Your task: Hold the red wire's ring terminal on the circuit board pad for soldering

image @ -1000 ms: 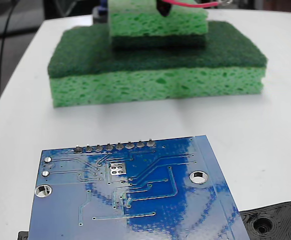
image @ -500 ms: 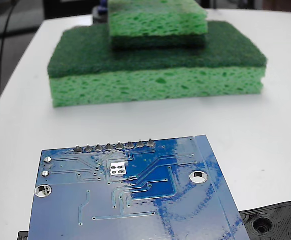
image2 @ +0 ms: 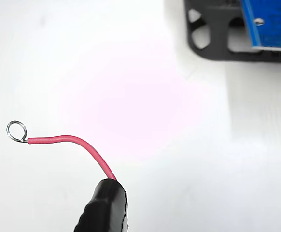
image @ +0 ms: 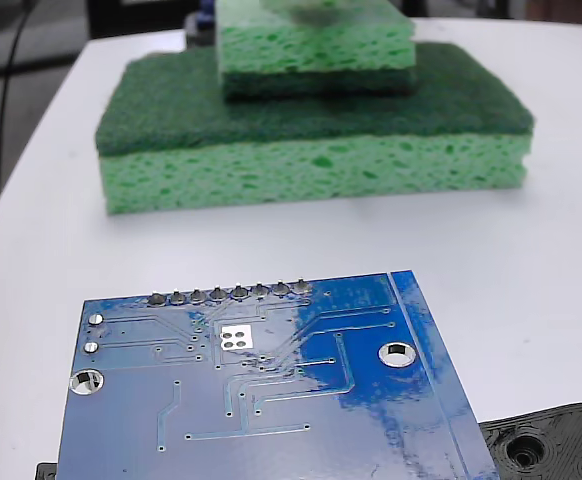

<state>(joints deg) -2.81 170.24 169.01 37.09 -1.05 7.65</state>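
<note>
in the fixed view, your circuit board [image: 261, 390] lies flat on a black holder, its pad [image: 235, 338] bare and face-up for the ring.

in the wrist view, the red wire [image2: 75, 147] juts from the pincer's black fingertips [image2: 104, 208], holding the ring terminal [image2: 16, 130] clear above the bench, well apart from the board. the pincer itself shows at the bottom, gripping the wire.

A white round-edged table [image: 561, 250] filled most of the fixed view, lit bright and even w/ soft glare. Behind its far edge the bg was dark and blurred; a thin black cable [image: 11, 75] hung at upper left over a greyish floor. In the wrist view the tabletop [image2: 131, 72] looked washed out, nearly pure white w/ a faint pink tint mid-frame.
</note>
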